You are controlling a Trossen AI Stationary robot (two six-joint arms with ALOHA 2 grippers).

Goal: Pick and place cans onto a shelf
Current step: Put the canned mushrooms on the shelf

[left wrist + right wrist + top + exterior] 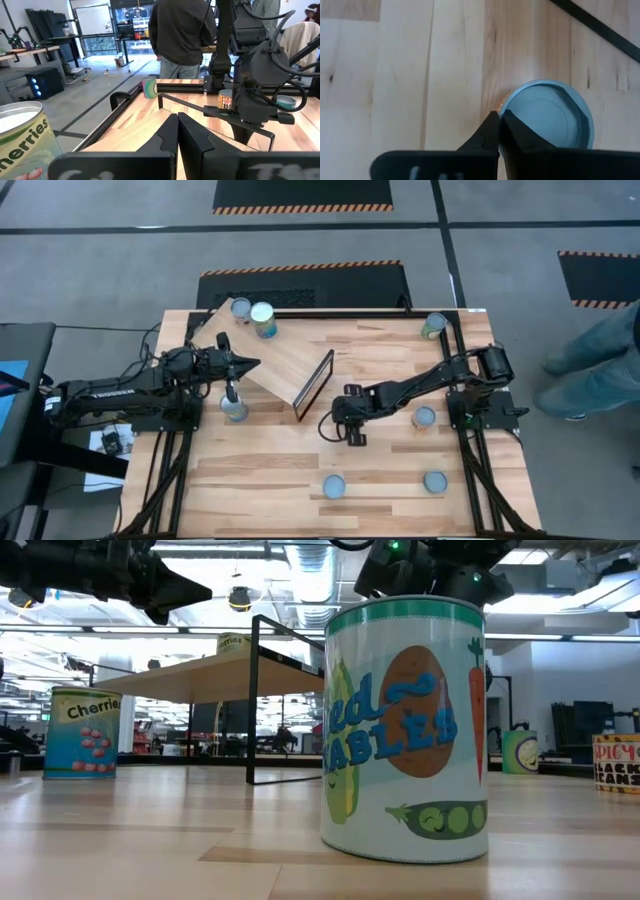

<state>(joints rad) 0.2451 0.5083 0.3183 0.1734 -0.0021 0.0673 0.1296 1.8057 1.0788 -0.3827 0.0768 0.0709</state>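
"Cherries" can (82, 732) beside the shelf (215, 675); "…ABLES", perhaps vegetables, can (405, 730); left pincer (177, 131) and right pincer (498, 131) both together.

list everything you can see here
cans: seven seen from above, pale blue tops; two on the shelf, five spread over the table
can: one more, blue top, right under the right claw
shelf: one, light wood with dark end frame, slanted, back left of table
table: one, pale planks
person: one, in jeans, beside the table's right edge
left claw: shut, empty, over the shelf
right claw: shut, mid-table
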